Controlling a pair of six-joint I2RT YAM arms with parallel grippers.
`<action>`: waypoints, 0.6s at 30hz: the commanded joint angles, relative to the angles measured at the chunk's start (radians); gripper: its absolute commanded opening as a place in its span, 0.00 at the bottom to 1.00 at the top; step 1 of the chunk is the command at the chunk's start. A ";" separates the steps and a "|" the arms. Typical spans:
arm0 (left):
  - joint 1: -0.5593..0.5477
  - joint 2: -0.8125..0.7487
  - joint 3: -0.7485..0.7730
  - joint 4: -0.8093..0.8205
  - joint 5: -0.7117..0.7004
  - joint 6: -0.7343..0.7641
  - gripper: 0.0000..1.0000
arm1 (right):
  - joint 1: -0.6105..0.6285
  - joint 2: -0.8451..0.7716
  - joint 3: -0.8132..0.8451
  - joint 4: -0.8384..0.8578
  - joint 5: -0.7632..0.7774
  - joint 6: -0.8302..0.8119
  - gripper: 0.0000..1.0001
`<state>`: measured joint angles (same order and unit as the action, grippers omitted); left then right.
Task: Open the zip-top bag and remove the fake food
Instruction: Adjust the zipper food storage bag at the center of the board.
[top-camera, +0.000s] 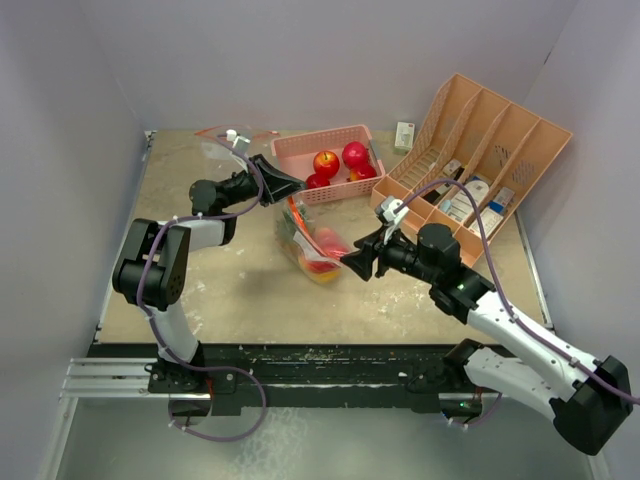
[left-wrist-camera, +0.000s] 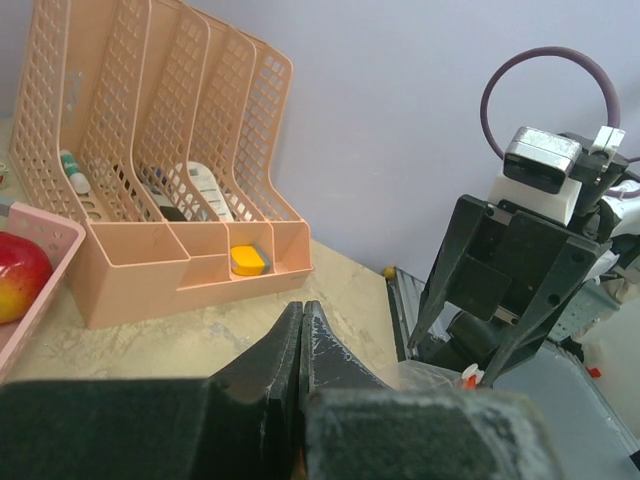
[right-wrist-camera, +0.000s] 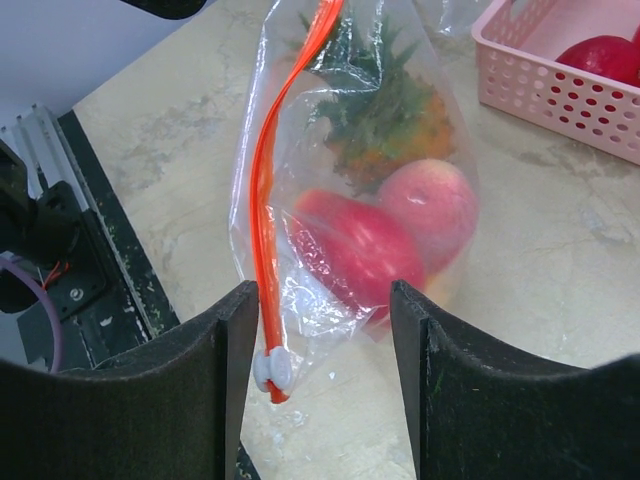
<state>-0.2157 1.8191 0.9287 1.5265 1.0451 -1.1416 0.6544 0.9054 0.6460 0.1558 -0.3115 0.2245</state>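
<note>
Left gripper (top-camera: 292, 185): jaws pressed together at the upper end of the clear bag (top-camera: 312, 240), just in front of the pink basket (top-camera: 300, 150), which holds several red fruits (top-camera: 326, 163); film is caught between the jaws. The bag hangs above the table (top-camera: 200, 290) between the two grippers with fake food (right-wrist-camera: 350, 255) inside it: a pineapple (right-wrist-camera: 390, 120), red pieces and a pinkish round fruit (right-wrist-camera: 430, 205). An orange zip strip (right-wrist-camera: 262, 200) runs down to a white slider (right-wrist-camera: 272, 370). Right gripper (top-camera: 352, 265): jaws spread, one on each side of the bag's lower end with the slider between them, gripping nothing; the peach file rack (top-camera: 480, 130) stands behind it.
</note>
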 joint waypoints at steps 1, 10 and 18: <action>0.012 0.000 0.011 0.122 -0.028 -0.010 0.00 | 0.003 -0.017 0.042 0.022 -0.055 -0.008 0.57; 0.013 0.007 0.021 0.123 -0.027 -0.012 0.00 | 0.007 0.017 0.027 0.024 -0.087 -0.018 0.47; 0.019 0.003 0.009 0.122 -0.026 -0.017 0.00 | 0.007 0.009 0.027 -0.044 0.010 -0.060 0.27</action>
<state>-0.2089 1.8233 0.9287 1.5269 1.0405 -1.1423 0.6563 0.9257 0.6464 0.1452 -0.3534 0.2008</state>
